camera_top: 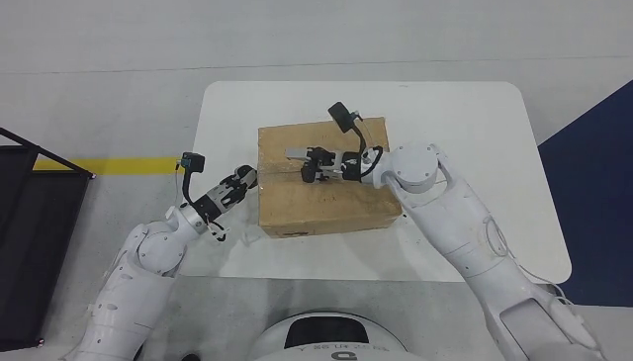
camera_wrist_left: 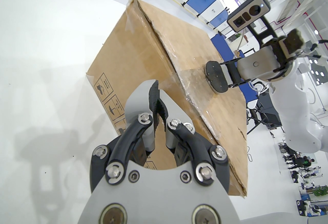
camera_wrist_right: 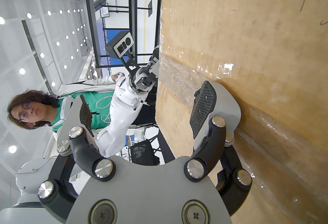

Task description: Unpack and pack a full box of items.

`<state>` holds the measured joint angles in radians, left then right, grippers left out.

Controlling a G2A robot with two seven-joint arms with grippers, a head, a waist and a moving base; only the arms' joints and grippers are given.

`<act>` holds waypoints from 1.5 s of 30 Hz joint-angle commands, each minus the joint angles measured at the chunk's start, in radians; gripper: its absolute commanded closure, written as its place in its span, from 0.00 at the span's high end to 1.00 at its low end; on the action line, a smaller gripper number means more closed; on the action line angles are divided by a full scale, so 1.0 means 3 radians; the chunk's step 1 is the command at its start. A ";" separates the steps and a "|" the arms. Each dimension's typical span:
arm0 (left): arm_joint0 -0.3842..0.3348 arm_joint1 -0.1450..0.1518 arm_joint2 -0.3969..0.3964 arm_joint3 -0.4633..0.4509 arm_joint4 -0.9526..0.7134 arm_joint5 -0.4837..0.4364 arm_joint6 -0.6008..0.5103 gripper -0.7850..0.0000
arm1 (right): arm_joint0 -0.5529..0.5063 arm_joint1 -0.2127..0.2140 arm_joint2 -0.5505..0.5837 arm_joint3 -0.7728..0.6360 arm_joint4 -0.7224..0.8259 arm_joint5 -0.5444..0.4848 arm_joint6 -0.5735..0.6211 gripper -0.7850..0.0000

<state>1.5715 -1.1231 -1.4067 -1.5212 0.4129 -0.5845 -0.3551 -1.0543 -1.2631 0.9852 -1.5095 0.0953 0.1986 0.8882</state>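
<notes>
- The box (camera_top: 321, 203) sits in the middle of the white table (camera_top: 475, 124)
- Its brown flaps are shut flat on top
- Clear tape (camera_wrist_right: 179, 73) runs along the line where the two flaps meet, and it looks shiny and wrinkled
- The left claw (camera_wrist_left: 155, 89) is at the left side of the box, just beside its top edge
- Its two fingers are pressed together, and I can see nothing between them
- I cannot tell if the left claw touches the box
- Small black drawings (camera_wrist_left: 105, 86) are printed on the side of the box that faces the left claw
- The right claw (camera_wrist_right: 143, 109) is over the top of the box, near the middle, and it is spread wide
- One of its fingers (camera_wrist_right: 205, 104) lies flat on the box top, right by the tape
- Its other finger sticks up in the air, well away from the box
- The two claws are apart, one at the side of the box and one on top
</notes>
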 commanded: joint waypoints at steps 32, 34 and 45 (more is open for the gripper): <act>0.0000 0.0000 0.0000 0.0000 0.0000 0.0000 0.0000 0.00 | 0.0933 -0.0481 -0.1014 0.0751 0.0461 0.0429 -0.0437 1.00; 0.0000 0.0000 0.0000 0.0000 0.0000 0.0000 0.0000 0.00 | 0.0979 -0.0524 -0.1072 0.0805 0.0503 0.0405 -0.0457 1.00; 0.0000 0.0000 0.0000 0.0000 0.0000 0.0000 0.0000 0.00 | 0.1032 -0.0635 -0.1163 0.0845 0.0561 0.0017 -0.0421 1.00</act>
<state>1.5715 -1.1231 -1.4067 -1.5212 0.4129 -0.5845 -0.3551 -0.7377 -1.4563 0.6265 -1.2493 0.2586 0.2343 0.7510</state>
